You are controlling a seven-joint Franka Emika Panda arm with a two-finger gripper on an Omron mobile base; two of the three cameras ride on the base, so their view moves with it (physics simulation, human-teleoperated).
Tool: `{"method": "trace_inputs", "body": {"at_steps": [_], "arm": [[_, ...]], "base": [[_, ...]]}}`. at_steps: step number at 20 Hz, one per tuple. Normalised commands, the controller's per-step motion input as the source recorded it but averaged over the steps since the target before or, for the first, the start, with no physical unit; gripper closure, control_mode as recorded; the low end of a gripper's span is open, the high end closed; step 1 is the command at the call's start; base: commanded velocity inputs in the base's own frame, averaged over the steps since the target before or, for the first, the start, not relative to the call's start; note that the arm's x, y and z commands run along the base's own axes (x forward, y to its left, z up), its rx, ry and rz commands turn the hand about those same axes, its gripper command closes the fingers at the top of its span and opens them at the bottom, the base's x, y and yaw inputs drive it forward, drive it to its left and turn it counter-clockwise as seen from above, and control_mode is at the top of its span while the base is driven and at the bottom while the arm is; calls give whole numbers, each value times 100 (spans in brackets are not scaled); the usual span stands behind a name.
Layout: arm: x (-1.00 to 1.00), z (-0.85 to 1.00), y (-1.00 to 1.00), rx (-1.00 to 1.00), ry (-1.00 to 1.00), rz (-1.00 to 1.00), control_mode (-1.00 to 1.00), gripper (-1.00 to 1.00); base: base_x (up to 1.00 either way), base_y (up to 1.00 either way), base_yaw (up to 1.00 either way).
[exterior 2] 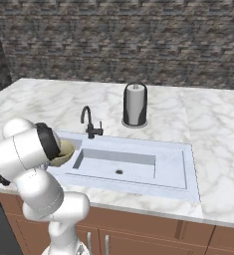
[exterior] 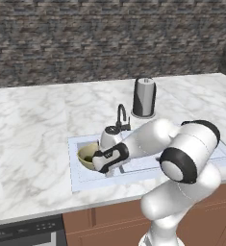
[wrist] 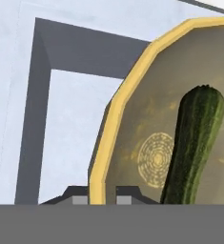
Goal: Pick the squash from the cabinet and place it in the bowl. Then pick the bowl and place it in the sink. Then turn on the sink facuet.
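My arm rises from the base, bends at a big dark-capped elbow and reaches leftward and down across the front of the sink, so that my forearm lies low over the basin and my wrist ends at the sink's left end. There my tool is closed on the rim of the bowl: in the hand view one finger tip stands on each side of the yellow rim, outside and inside, pinching it. The bowl sits at the left end of the sink, over the corner where the pale flat rim steps down into the basin. The squash lies inside the bowl, dark green and long, resting against the tan inner wall beside a round ring pattern on the bottom. The black faucet stands on the back rim of the sink just behind my wrist, and a grey cylindrical canister stands farther back on the white marble surface.
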Motion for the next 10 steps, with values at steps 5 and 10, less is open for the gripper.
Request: {"method": "trace_inputs", "body": {"at_steps": [5,10], "arm": [[31,-33,0,0,0,4,-100,100],[27,-12,0,0,0,3,-100,100]], "base": [[0,0,0],[0,0,0]]}}
